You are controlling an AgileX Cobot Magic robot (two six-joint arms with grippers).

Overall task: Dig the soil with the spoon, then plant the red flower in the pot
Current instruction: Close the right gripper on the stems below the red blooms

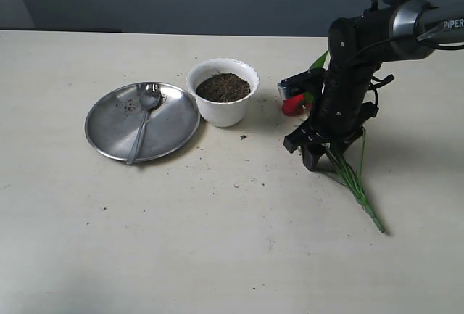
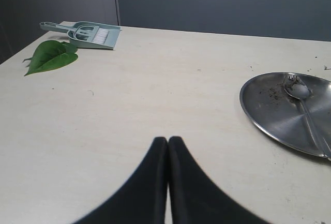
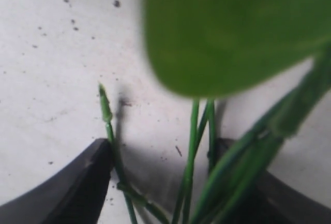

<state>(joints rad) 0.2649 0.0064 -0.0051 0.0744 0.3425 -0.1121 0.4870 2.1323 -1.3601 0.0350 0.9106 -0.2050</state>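
The white pot [image 1: 222, 114] stands mid-table, filled with dark soil [image 1: 223, 87]. To its left the spoon [image 1: 143, 114] lies on a round steel plate [image 1: 109, 131]; the left wrist view also shows the spoon [image 2: 302, 105]. The red flower [image 1: 293, 105] lies on the table right of the pot, its green stems [image 1: 357, 183] trailing toward the front. My right gripper [image 1: 314, 151] is down over the stems. In the right wrist view the right gripper [image 3: 165, 157] is open with the stems [image 3: 191, 157] between its fingers and the leaf [image 3: 232, 27] above them. My left gripper [image 2: 168, 141] is shut and empty.
A grey-green dustpan with brush [image 2: 88, 33] and a loose green leaf [image 2: 50, 56] lie at a far table corner in the left wrist view. Soil crumbs dot the plate [image 2: 269, 110] and the table near the pot.
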